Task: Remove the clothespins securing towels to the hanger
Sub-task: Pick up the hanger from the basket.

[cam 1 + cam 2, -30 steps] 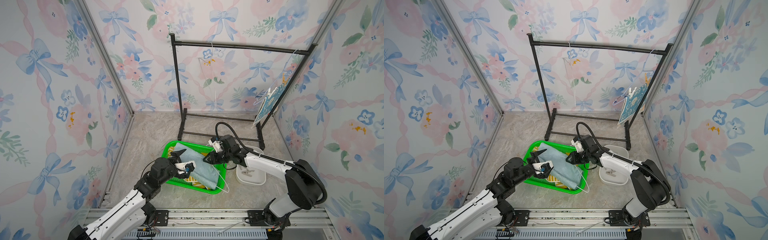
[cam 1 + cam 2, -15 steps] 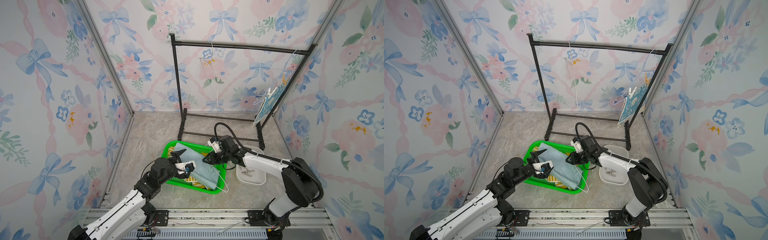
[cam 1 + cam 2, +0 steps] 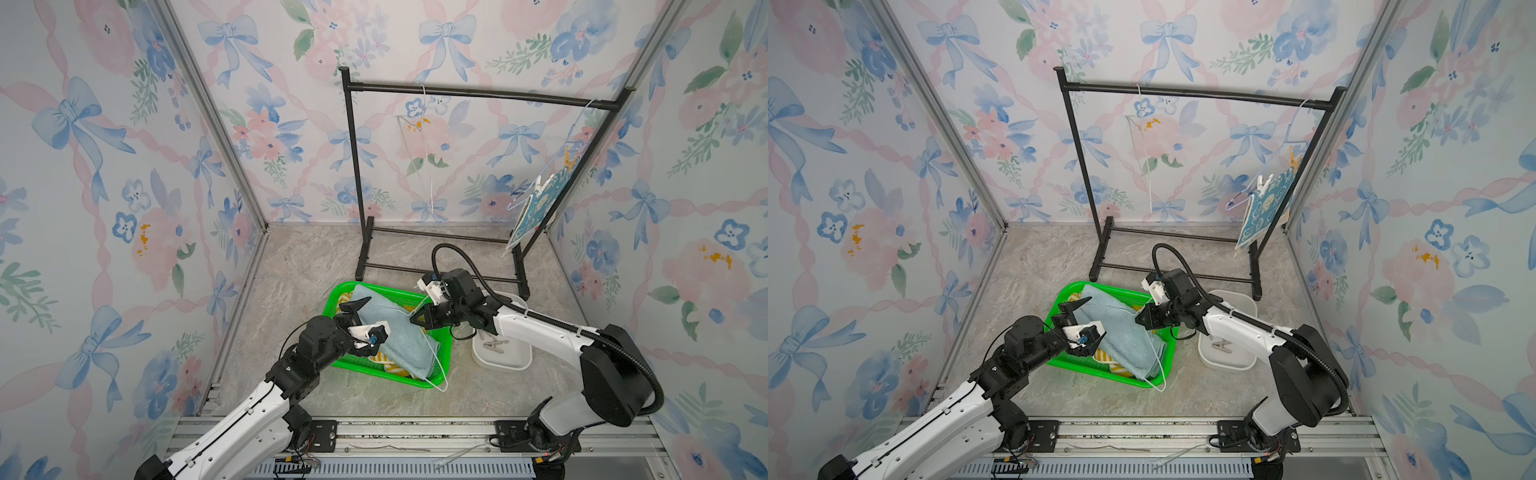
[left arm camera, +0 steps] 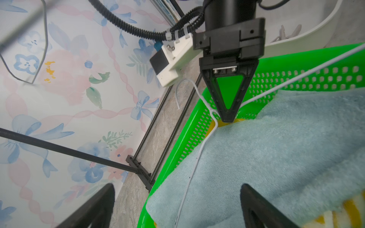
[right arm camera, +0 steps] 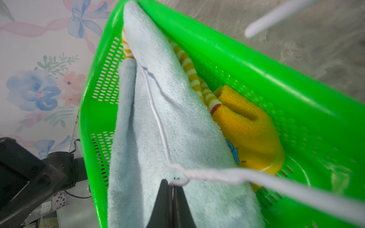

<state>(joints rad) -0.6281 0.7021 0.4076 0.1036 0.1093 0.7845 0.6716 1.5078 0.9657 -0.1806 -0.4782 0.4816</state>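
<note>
The left arm (image 3: 249,419) and right arm (image 3: 540,332) are each mounted on a black base bolted to the aluminium rail (image 3: 415,430). Both have glossy white link shells between rounded black joint housings. Farther from the rail, a ribbed black conduit (image 4: 126,27) follows the right arm, cinched by white zip ties (image 4: 167,36). A white camera block (image 4: 173,59) sits beside the right gripper (image 4: 228,118). Its black jaws are hollow triangles with two silver screws (image 4: 225,69) at their root.

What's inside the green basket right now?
A pale teal towel lies on top, with a white wire hanger across it. A yellow-and-white striped towel shows beneath at the edges. The teal towel covers most of it and the green basket floor, but a yellow cloth with a bit of blue also shows beside it.
</note>
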